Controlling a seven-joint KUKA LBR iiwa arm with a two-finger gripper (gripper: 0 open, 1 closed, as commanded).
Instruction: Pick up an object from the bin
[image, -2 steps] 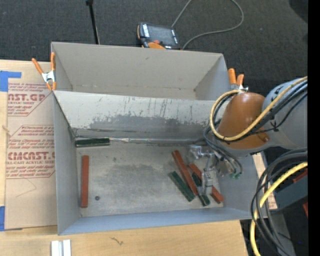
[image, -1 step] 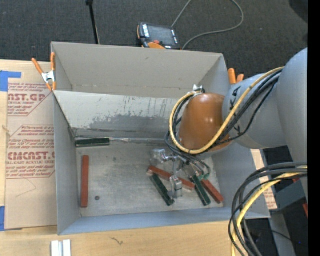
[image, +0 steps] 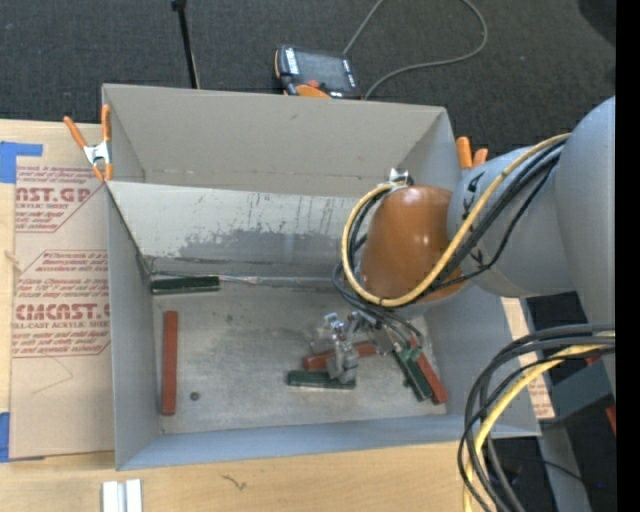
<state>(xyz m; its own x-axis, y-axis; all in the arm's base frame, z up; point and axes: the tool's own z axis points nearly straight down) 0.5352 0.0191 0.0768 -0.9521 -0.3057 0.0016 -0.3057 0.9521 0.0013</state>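
Note:
My gripper (image: 344, 348) is low over the bin floor, right of centre, under the orange wrist cover. Directly beneath it lies a dark green marker (image: 313, 380), lengthwise along the floor. A short red piece (image: 322, 361) lies just behind the marker, partly hidden by the gripper. To the right, a green pen (image: 409, 366) and a red pen (image: 432, 381) lie side by side, slanting toward the bin's front right corner. The view does not show whether anything is held.
A long red stick (image: 169, 362) lies along the left wall. Another dark green marker (image: 185, 285) rests at the foot of the back wall on the left. The arm and its cables cover the bin's right side.

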